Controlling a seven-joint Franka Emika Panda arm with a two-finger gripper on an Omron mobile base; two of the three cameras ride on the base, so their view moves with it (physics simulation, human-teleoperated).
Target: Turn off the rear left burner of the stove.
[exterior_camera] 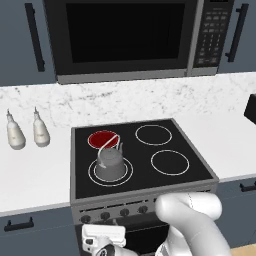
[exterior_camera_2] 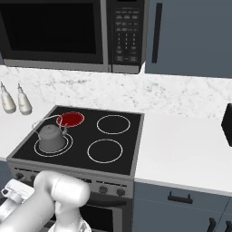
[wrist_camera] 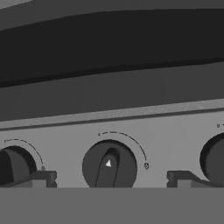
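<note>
The end effector (wrist_camera: 109,178) sits spread open, its tips flanking a dark knob (wrist_camera: 109,166) on the near front panel of the stove (exterior_camera: 145,172); that knob looks rigid and smooth, best pinched across its raised ridge; farther back left, the rear left burner (exterior_camera: 103,139) glows red behind a kettle (exterior_camera: 110,163).

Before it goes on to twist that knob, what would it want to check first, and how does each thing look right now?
1. Rear left burner glowing red, so something remains to turn off: ok.
2. Knob centred between the finger tips in the hand view: ok.
3. Gripper open wide enough to straddle the knob: ok.
4. This knob belongs to the rear left burner: cannot tell, no readable label.
5. Kettle on the front left ring, away from the stove front panel: ok.
6. Fingers touching the knob yet: no.
</note>
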